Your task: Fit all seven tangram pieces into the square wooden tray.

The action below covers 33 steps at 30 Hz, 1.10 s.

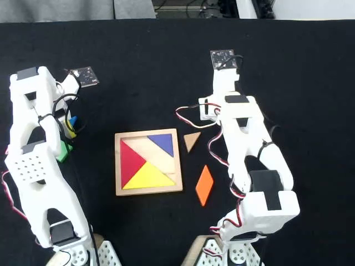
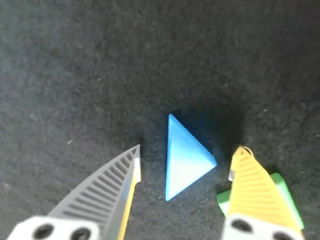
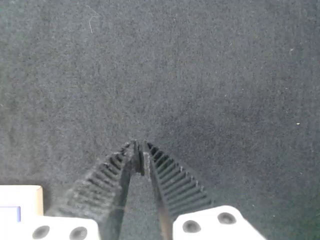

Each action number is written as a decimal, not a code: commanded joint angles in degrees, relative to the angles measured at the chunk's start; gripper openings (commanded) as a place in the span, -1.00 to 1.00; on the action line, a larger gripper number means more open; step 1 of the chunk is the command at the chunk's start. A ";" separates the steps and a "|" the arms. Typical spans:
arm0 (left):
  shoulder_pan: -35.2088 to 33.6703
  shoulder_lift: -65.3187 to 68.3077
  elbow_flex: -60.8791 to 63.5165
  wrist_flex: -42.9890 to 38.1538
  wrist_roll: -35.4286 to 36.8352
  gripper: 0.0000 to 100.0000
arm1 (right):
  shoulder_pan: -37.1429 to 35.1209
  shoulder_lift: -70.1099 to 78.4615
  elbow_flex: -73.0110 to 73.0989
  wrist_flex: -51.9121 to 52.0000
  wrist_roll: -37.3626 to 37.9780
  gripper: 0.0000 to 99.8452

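Fingers (image 2: 117, 182) of the left gripper (image 2: 189, 150) stand wide apart and hold nothing. The small blue triangle (image 2: 186, 160) lies flat on the black table (image 2: 100, 60) in the gap between them, nearer the yellow finger than the ribbed grey one and clear of both. A green piece (image 2: 289, 197) lies partly hidden behind the yellow finger.

The right gripper (image 3: 139, 150) has its fingertips pressed together with nothing between them, near a corner of the wooden tray (image 3: 22, 192).

In the high view the wooden tray sits between the two arms. It holds a red triangle (image 1: 131, 160), a yellow triangle (image 1: 147, 177) and a blue piece (image 1: 162, 142). A tan triangle (image 1: 191, 141) and an orange parallelogram (image 1: 204, 184) lie just beside it, on the right arm's side.
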 commanded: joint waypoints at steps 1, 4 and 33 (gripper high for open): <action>0.75 -0.70 -2.68 0.35 0.88 -0.44 | 0.18 -0.31 -4.00 -0.79 0.53 -0.98; 0.75 -0.70 -2.68 0.44 0.97 -0.45 | 0.18 -0.31 -4.00 -0.79 0.53 -0.98; 2.42 -1.41 -14.37 17.49 -2.20 -0.89 | 0.53 -0.75 -4.00 -0.70 0.53 -0.98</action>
